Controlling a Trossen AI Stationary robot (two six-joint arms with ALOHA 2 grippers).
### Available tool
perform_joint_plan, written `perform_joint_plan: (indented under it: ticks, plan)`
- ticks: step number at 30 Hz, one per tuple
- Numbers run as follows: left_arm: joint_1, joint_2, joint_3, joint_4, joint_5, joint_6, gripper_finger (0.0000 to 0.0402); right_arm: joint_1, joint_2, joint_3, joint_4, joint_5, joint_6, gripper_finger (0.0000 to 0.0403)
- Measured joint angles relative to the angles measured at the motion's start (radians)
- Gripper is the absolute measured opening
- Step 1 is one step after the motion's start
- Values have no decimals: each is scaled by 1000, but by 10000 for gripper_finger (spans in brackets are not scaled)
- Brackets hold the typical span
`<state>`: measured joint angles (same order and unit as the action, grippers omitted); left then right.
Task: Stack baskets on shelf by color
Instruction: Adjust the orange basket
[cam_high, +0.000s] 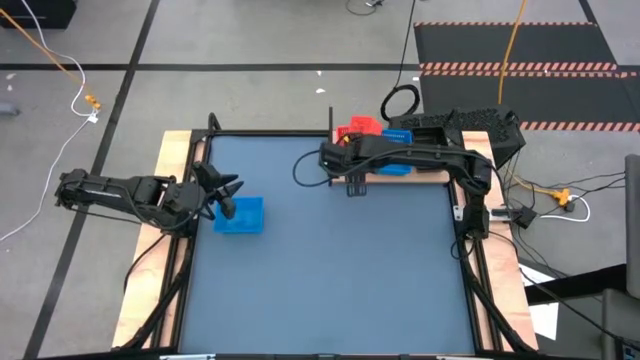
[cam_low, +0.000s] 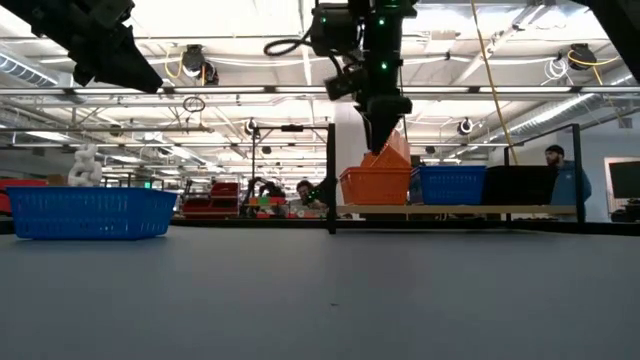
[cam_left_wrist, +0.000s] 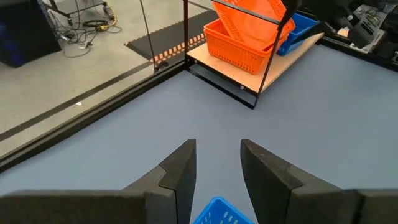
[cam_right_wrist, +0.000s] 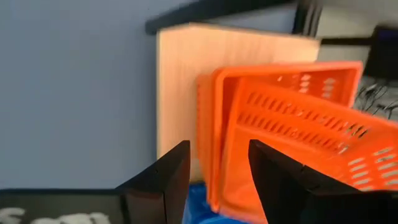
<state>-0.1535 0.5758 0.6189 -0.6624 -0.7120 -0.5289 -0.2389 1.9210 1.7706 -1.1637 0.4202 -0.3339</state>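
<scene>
On the light wood shelf (cam_low: 470, 209) at the far edge, one orange basket (cam_low: 375, 187) stands flat. A second orange basket (cam_low: 395, 150) leans tilted in it, with one end raised. Beside them on the shelf stand a blue basket (cam_low: 450, 185) and a black one (cam_low: 520, 185). My right gripper (cam_right_wrist: 219, 174) is open just above the tilted basket's raised end. Another blue basket (cam_high: 240, 216) lies on the table at the left. My left gripper (cam_left_wrist: 217, 171) hovers open over its corner (cam_left_wrist: 217, 211). My right gripper points steeply down at the tilted orange basket's raised rim (cam_right_wrist: 214, 155), with one finger on either side of it. Whether a finger touches the rim, I cannot tell. The basket's lower end rests inside the flat orange basket.
A thin black post (cam_low: 331, 175) rises at the shelf's left end, close to the orange baskets. Wood strips (cam_high: 175, 150) edge the blue tabletop. The middle and near part of the table (cam_high: 330, 270) lies bare. People show in the room beyond the table.
</scene>
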Motion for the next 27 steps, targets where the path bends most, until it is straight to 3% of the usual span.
perform_joint_plan:
  ticks: [9, 27]
  plan:
    - [0, 0, 0, 0, 0, -3, 127, -11, 9, 0, -55, 57, 45, 148]
    - [0, 0, 0, 0, -1, -3, 127, -46, 9, 0, -121, 5, 49, 16]
